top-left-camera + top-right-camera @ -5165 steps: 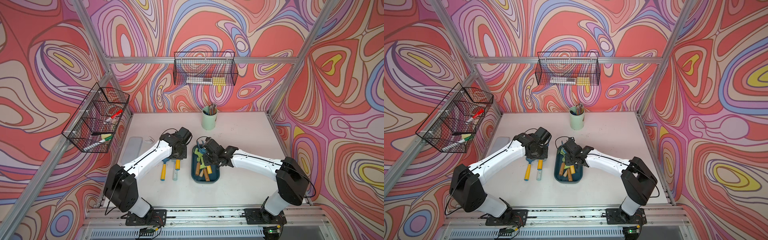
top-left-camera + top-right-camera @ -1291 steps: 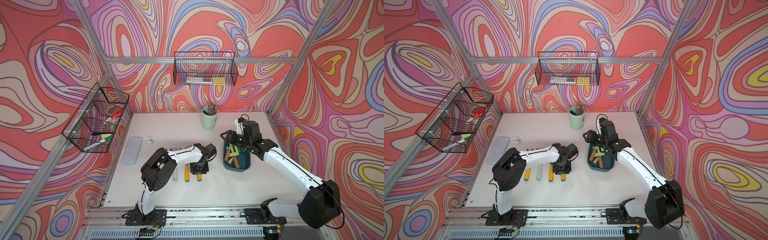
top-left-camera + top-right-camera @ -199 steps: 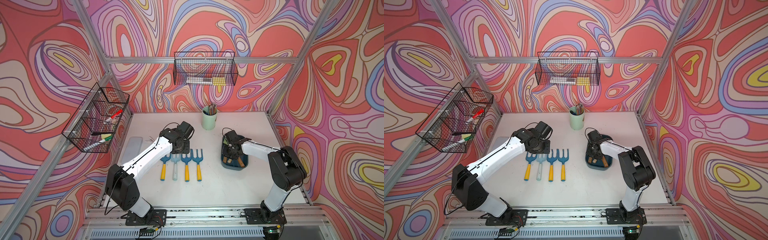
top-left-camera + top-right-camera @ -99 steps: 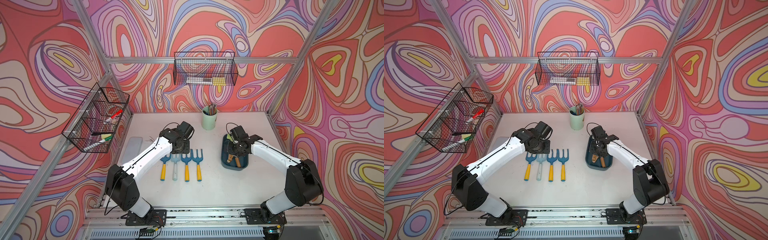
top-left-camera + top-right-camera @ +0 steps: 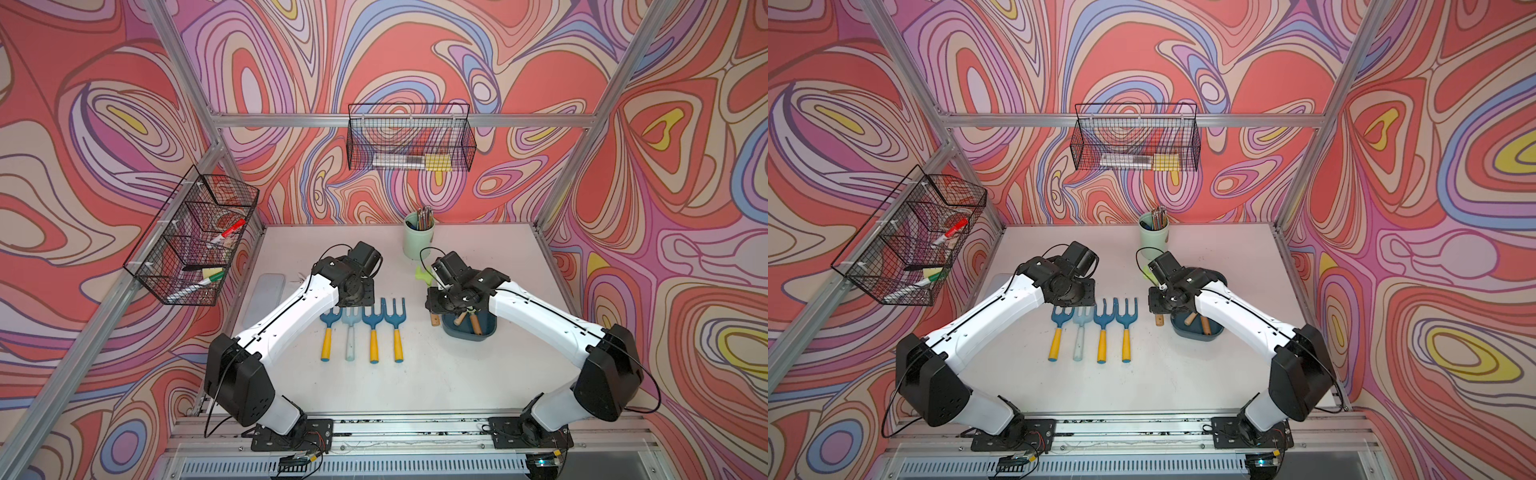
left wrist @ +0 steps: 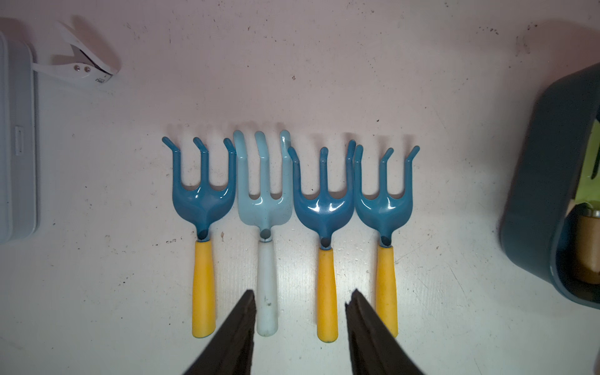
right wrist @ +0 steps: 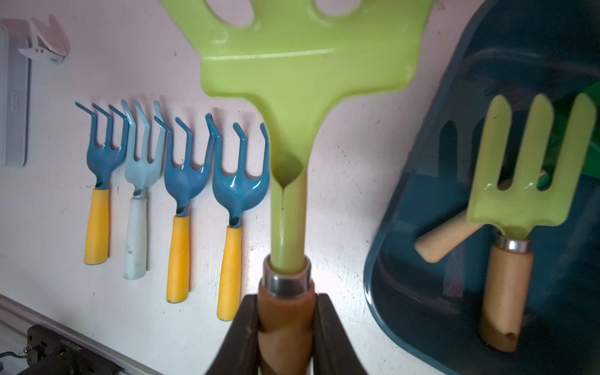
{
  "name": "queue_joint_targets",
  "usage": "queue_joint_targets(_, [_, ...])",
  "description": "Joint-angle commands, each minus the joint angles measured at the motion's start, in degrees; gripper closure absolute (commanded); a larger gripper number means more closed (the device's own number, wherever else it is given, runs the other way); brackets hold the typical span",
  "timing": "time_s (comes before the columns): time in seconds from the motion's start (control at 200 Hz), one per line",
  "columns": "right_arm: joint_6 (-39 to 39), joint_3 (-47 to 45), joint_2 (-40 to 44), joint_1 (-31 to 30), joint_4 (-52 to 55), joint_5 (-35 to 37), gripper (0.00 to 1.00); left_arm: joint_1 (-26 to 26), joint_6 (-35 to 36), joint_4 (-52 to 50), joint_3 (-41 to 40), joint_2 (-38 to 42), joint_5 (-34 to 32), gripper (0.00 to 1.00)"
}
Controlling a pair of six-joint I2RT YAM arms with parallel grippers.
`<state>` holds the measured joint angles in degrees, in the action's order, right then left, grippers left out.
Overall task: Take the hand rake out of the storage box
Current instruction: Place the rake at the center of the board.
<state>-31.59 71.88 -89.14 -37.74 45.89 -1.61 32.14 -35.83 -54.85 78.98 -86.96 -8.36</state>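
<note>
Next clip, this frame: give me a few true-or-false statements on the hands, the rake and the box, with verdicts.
1. The right hand is shut on the wooden handle of the green rake. True.
2. The left hand grips a yellow-handled fork. False: it is open and empty, above the forks.
3. The storage box is empty. False: it holds a green fork and another wooden-handled tool.
4. Four forks lie side by side on the table; one of them is the pale blue fork. True.
</note>
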Motion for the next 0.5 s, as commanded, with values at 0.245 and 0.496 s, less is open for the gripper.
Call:
queue_joint_targets(0.245, [-1.8,-9.9,-8.4,-2.6,-10.3,-5.1,0.98,-1.2,-0.3,-0.5,-2.7,3.2,-1.1,0.51])
queue_joint_targets(0.496, [-3.9,-12.0,-10.0,-2.9,-14.0,-5.0,0.98,-1.3,-0.4,-0.2,-3.0,3.0,-1.0,0.51])
